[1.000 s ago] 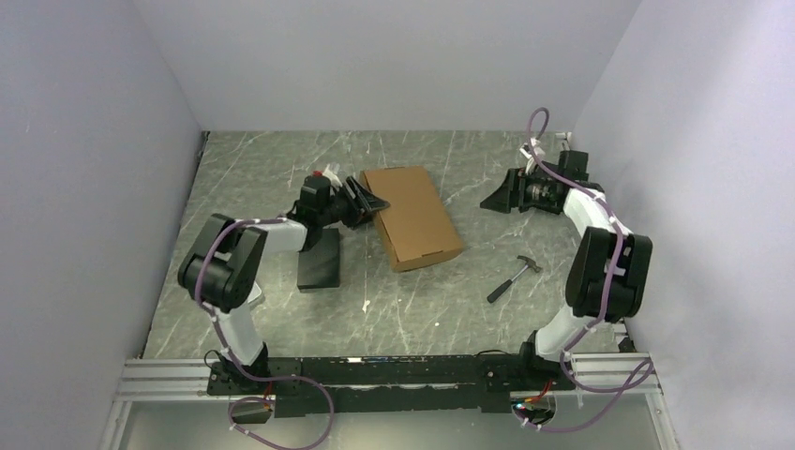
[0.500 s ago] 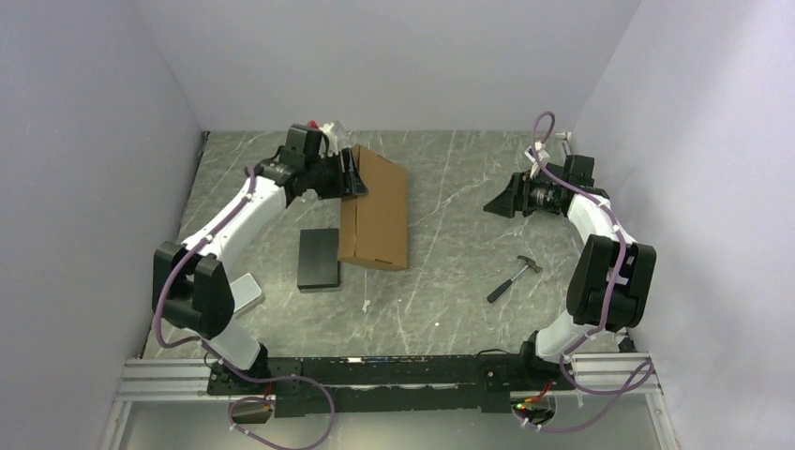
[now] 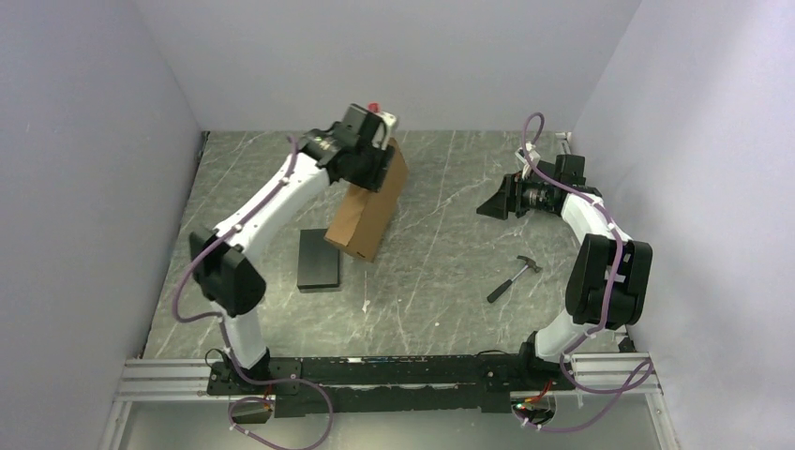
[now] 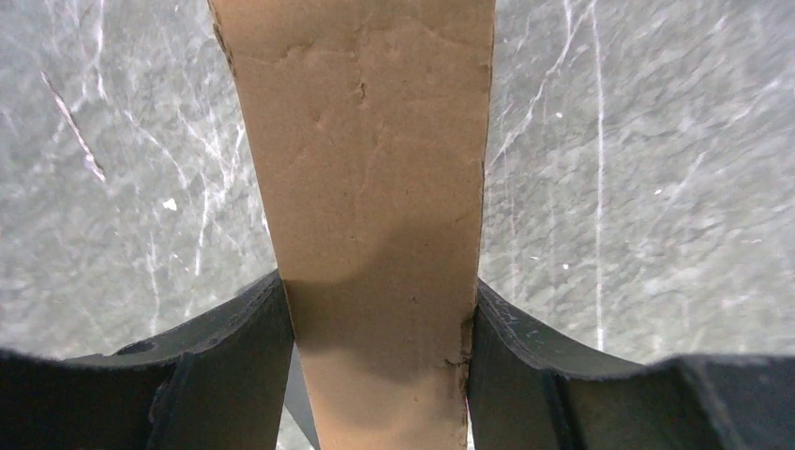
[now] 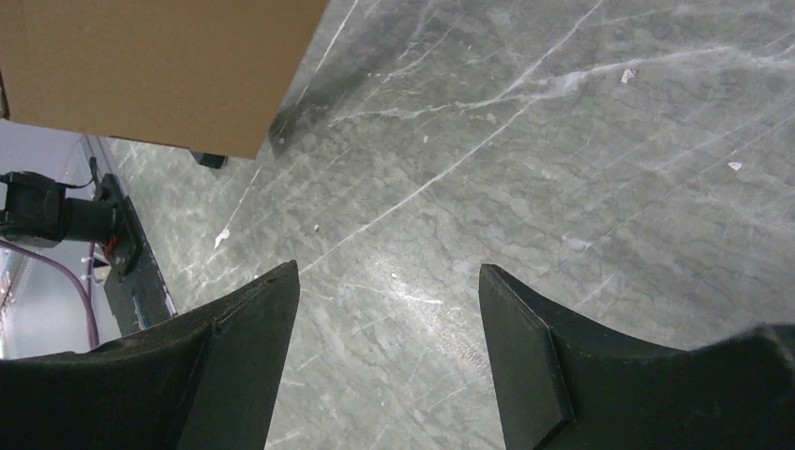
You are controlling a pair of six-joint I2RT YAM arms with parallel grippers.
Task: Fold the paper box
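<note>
Top external view: the paper box [image 3: 368, 208], closed into a shallow brown carton with no loose flap showing, hangs tilted from the left gripper [image 3: 379, 161]. The gripper is clamped across the box's thin side at its upper end. In the left wrist view the cardboard fills the gap, with both fingers pressed against it. The box's low end drops away beneath the gripper toward a black block [image 3: 319, 258] on the table [image 3: 441, 291]; whether that end touches the stone cannot be told.

Well off to the far side of the box, the right gripper [image 3: 492, 201] faces it with jaws apart and nothing between them. A hammer [image 3: 514, 278] lies back toward that arm's base.

The folding looks essentially done, since the lid sits shut over the tray. What appears left is any final tucking and setting the box down.

A second ago the box was already held in the left gripper, its broad face up. It has since been swung up onto its edge and carried farther from the base as the left arm stretched out. The right arm has barely shifted.
</note>
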